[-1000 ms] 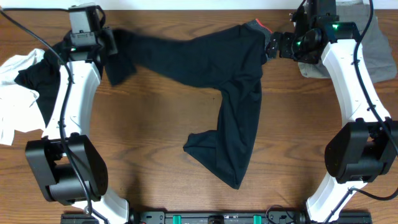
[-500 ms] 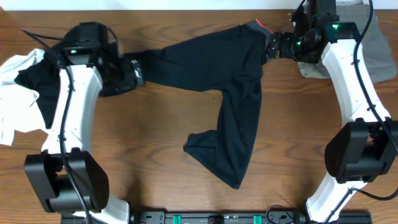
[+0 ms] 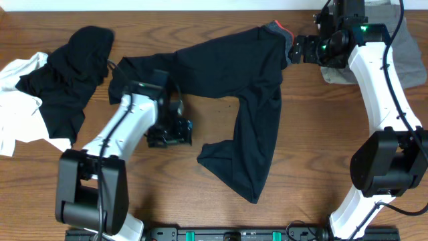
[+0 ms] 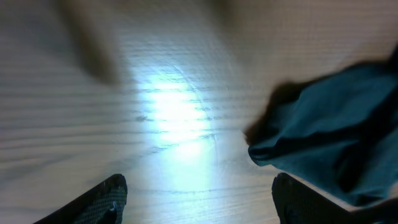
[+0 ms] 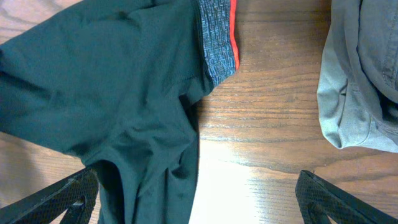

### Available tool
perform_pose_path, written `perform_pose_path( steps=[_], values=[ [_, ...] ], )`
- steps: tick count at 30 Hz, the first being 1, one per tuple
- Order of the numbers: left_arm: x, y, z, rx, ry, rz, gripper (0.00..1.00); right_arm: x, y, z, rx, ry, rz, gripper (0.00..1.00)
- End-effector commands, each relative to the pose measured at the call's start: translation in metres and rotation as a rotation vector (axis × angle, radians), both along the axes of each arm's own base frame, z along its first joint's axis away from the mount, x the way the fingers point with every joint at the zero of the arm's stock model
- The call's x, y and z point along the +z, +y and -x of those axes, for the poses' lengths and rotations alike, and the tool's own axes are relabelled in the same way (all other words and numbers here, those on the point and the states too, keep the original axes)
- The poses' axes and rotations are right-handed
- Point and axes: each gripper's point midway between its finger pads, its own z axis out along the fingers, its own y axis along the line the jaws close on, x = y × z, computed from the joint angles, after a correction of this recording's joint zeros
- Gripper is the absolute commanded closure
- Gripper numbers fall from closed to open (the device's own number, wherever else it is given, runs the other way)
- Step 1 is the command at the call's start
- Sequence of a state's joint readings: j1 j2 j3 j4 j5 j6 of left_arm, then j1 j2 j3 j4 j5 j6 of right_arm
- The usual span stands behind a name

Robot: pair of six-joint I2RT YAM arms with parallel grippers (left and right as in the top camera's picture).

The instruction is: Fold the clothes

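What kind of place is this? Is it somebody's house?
Probably a robot test bench, not a home. A left arm and a right arm, both cabled, are mounted at a wooden table, and black trousers lie spread between them.

Bright, even light overhead, shadows soft. Left wrist view blurred, white glare on the table (image 4: 168,106); right wrist view sharp.

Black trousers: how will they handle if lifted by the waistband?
Probably floppy: the black trousers lie creased and bent, so a lifted waistband would likely trail both legs. The thin fabric looks light. Pushed, they'd probably bunch, as at the folded leg end.
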State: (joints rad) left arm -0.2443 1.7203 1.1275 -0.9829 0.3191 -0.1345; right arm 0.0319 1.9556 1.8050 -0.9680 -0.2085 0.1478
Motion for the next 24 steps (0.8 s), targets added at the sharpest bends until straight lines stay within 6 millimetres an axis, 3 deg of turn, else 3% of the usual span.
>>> perform_pose_path(
  steps=[1, 6, 11, 13, 20, 24],
  values=[
    [-0.004, -0.019, 0.013, -0.081, 0.006, 0.013, 0.24, -0.005, -0.005, 0.000, 0.010, 0.007, 0.012, 0.01],
    [-0.007, -0.040, 0.026, -0.235, -0.013, 0.014, 0.19, -0.006, -0.004, 0.002, 0.011, 0.019, 0.012, 0.01],
    [-0.021, -0.044, 0.030, -0.255, -0.029, 0.019, 0.18, -0.009, -0.004, 0.008, 0.013, 0.046, 0.012, 0.01],
    [-0.023, -0.048, 0.032, -0.283, -0.034, 0.055, 0.13, -0.010, -0.004, 0.010, 0.012, 0.055, 0.012, 0.01],
    [-0.024, -0.066, 0.038, -0.391, -0.063, 0.143, 0.13, -0.011, -0.002, 0.013, 0.017, 0.065, 0.012, 0.01],
    [-0.028, -0.068, 0.038, -0.399, -0.076, 0.146, 0.33, -0.012, 0.000, 0.015, 0.021, 0.075, 0.013, 0.01]
  ],
)
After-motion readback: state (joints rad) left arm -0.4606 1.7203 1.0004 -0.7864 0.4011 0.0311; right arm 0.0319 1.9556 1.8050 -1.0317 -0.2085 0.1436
